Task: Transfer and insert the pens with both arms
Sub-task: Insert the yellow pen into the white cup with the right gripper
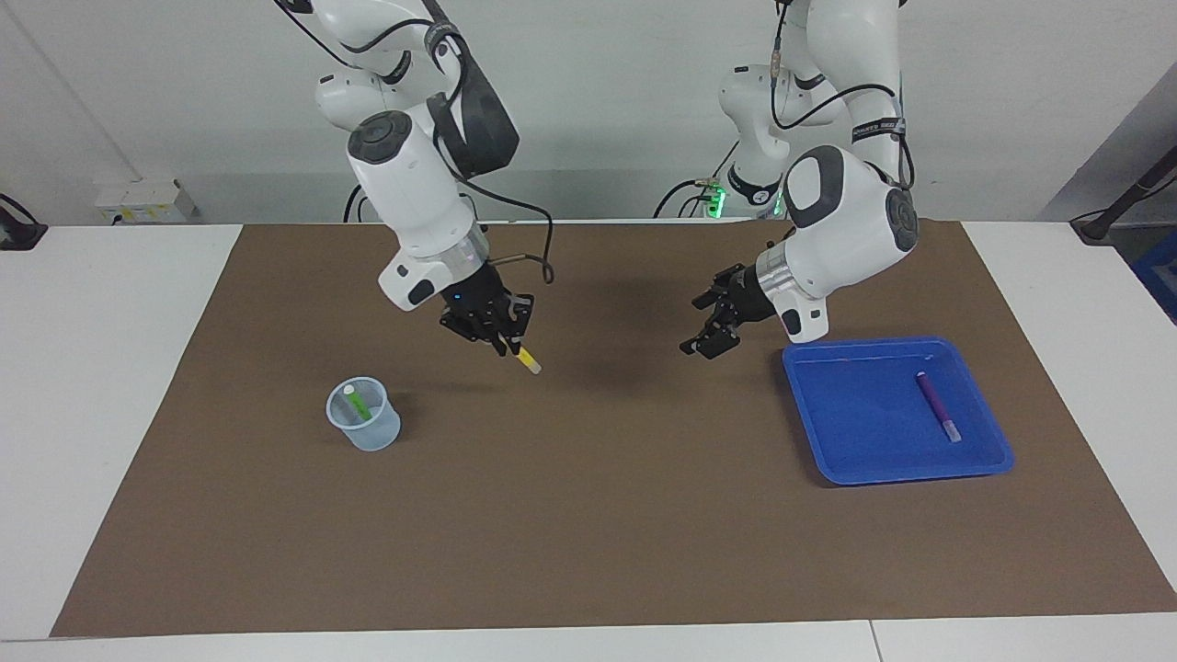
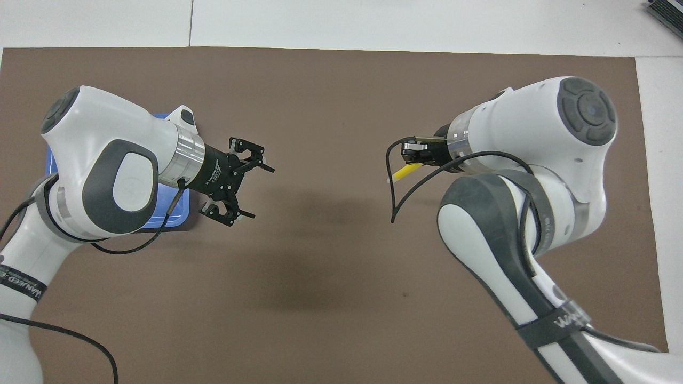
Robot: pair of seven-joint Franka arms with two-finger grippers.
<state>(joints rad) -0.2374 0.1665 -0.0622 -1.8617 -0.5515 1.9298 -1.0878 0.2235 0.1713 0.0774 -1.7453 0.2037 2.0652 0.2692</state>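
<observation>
Right gripper (image 1: pixel 511 345) has its jaws clamped on the yellow pen (image 1: pixel 528 360), up over the brown mat (image 1: pixel 588 533), mid-desk. Left gripper (image 1: pixel 713 317) hangs empty with jaws apart, beside the blue tray (image 1: pixel 998 460) at the left arm's end of the desk. Purple pen (image 1: pixel 938 405) lies in the tray; green pen (image 1: pixel 357 402) stands in the clear cup (image 1: pixel 364 428) at the right arm's end. Handover looks done; next move is probably carrying yellow over the cup, tipping it upright and dropping it in. No writing I can read for sure.

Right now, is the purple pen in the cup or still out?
Out. The purple pen lies flat in the blue tray; the cup holds only the green pen.
</observation>
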